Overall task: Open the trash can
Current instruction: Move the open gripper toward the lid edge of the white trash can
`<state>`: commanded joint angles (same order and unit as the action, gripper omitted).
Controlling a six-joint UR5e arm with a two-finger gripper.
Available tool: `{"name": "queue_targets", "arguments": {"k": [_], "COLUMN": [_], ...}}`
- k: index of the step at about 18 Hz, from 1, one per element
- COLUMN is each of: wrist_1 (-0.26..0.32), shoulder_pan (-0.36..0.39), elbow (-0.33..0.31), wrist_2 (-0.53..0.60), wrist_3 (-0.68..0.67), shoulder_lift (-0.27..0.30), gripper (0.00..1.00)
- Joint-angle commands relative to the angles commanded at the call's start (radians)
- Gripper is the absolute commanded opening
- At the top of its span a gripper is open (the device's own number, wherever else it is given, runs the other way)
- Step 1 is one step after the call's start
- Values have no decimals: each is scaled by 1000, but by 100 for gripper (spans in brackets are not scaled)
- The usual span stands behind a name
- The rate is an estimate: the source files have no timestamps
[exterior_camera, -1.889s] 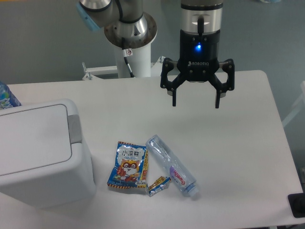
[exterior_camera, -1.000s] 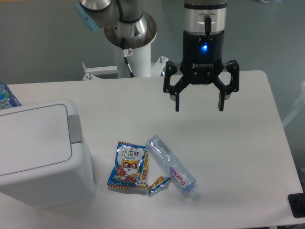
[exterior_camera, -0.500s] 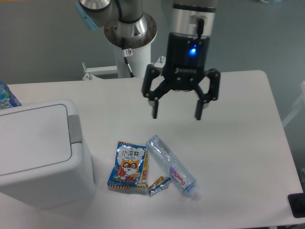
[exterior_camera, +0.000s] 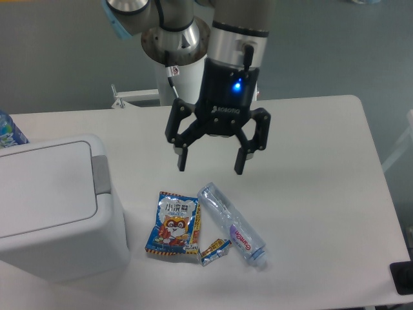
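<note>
The trash can (exterior_camera: pixel 51 206) is a large white boxy bin at the left of the table, its flat lid down and a grey push tab (exterior_camera: pixel 101 174) on its right edge. My gripper (exterior_camera: pixel 210 166) hangs open above the table middle, well to the right of the bin and high above the snack packet and bottle. Nothing is between its fingers.
A colourful snack packet (exterior_camera: pixel 173 224), a small wrapper (exterior_camera: pixel 215 251) and a crushed plastic bottle (exterior_camera: pixel 231 223) lie in front of the gripper. The robot base (exterior_camera: pixel 177 58) stands at the back. A bottle top (exterior_camera: pixel 8 131) shows at the far left edge.
The gripper has travelled left and forward from the right back of the table to above the snack packet and bottle, staying open. The bin and the items have not moved.
</note>
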<state>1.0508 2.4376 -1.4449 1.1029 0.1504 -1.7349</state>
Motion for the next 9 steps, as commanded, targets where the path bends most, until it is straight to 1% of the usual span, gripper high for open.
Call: {"name": "queue_targets", "arguments": {"k": [2,5,9], "wrist_1": [0,0,2], "shoulder_pan": [-14,-44,-80], "elbow": [-22,-19,-22], "wrist_2": [-2,-9,-25], "wrist_3": [-5,-21,-37], "shoulder_lift": [0,-11,2], "gripper": [100,100,100]}}
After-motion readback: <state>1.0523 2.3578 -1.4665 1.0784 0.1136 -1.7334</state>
